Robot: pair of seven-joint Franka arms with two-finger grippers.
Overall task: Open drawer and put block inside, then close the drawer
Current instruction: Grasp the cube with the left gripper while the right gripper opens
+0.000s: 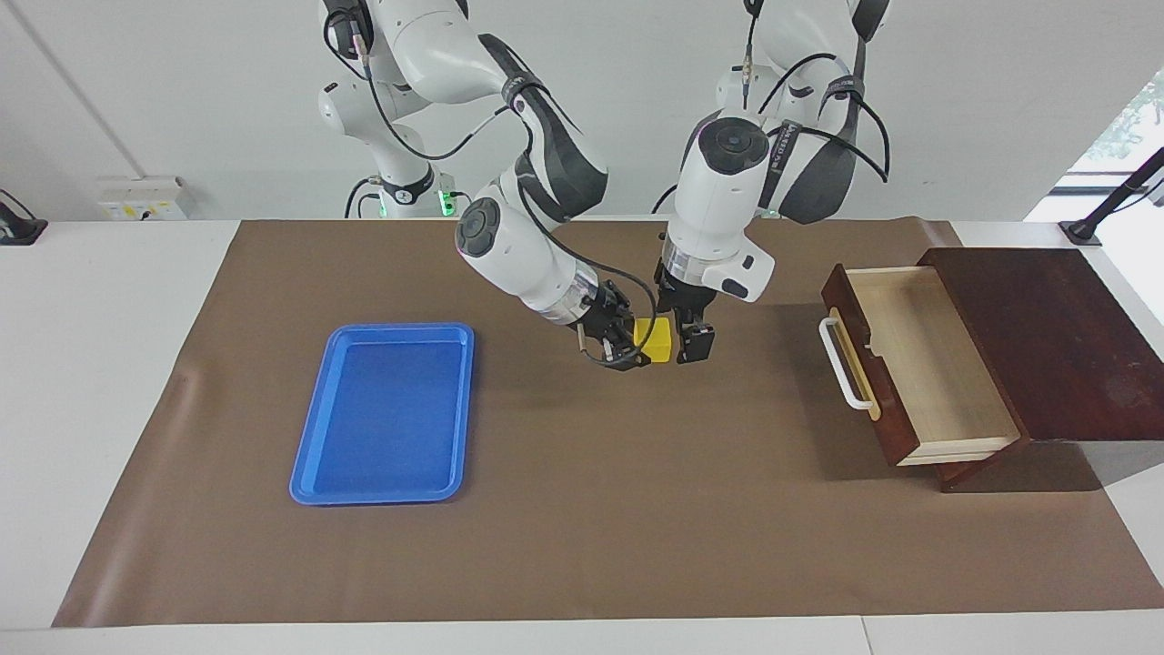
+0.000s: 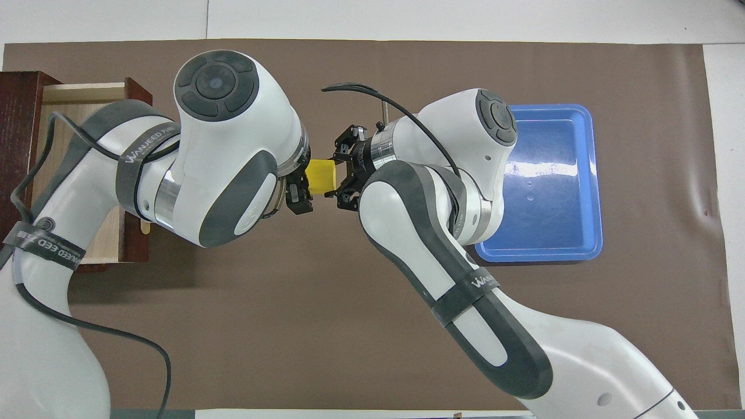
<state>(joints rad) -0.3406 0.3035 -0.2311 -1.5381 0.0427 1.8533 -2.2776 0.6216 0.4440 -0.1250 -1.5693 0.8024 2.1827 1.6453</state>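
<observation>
The yellow block (image 1: 657, 338) hangs in the air over the middle of the brown mat, between both grippers; it also shows in the overhead view (image 2: 320, 176). My right gripper (image 1: 639, 343) is shut on the block from the tray's side (image 2: 337, 177). My left gripper (image 1: 684, 333) stands upright at the block's other side, fingers apart around it, one finger (image 1: 698, 346) a little off the block. The drawer (image 1: 937, 364) is pulled open at the left arm's end of the table, its pale interior bare, its white handle (image 1: 841, 364) facing the table's middle.
The drawer's dark cabinet (image 1: 1046, 337) stands at the left arm's end of the table. A flat blue tray (image 1: 382, 414) lies on the mat toward the right arm's end, with nothing in it. The brown mat (image 1: 591, 528) covers most of the table.
</observation>
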